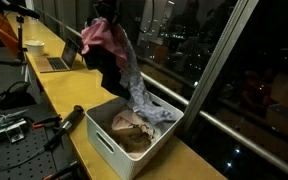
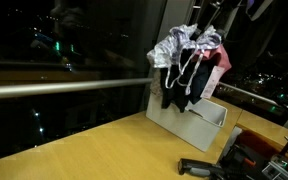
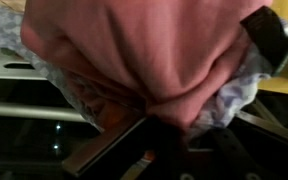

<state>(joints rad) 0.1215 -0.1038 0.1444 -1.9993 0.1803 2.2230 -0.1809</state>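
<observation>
1. Plainly, the bundle of clothes (image 1: 112, 55) hangs in the air over the white bin (image 1: 104, 145). Both exterior views show it lifted above the bin's rim.
2. Materials of the bundle:
   - A soft pink cloth (image 1: 99, 35) sits on top, creased and folded over.
   - A limp black garment (image 1: 109, 68) sits at the middle.
   - A thin grey-white patterned fabric (image 1: 139, 95) trails down in a twisted tail to the far right part of the bin.
3. In the wrist view the pink cloth (image 3: 144, 50) fills most of the frame, creased and matte, with the patterned fabric bunched at its edges.
4. The bin is a rectangular, hard-walled, matte white box with rounded corners. Crumpled tan cloth (image 1: 129, 130) lies inside it.
5. The bin stands on a long yellow wooden counter (image 1: 59, 95) that runs along a dark window, with a metal rail (image 2: 64, 88) in front of the glass.
6. The gripper (image 1: 104, 12) is at the top of the bundle with its jaws pinched onto the gathered cloth. The whole load hangs from that grip. The dark fingers show at the bottom of the wrist view, pressed against the pink cloth.
7. Other items:
   - A laptop (image 1: 59, 58) and a pale cup (image 1: 34, 47) sit at the far left of the counter.
   - A black tool (image 1: 64, 125) lies near the bin's left side, apart from it.
</observation>
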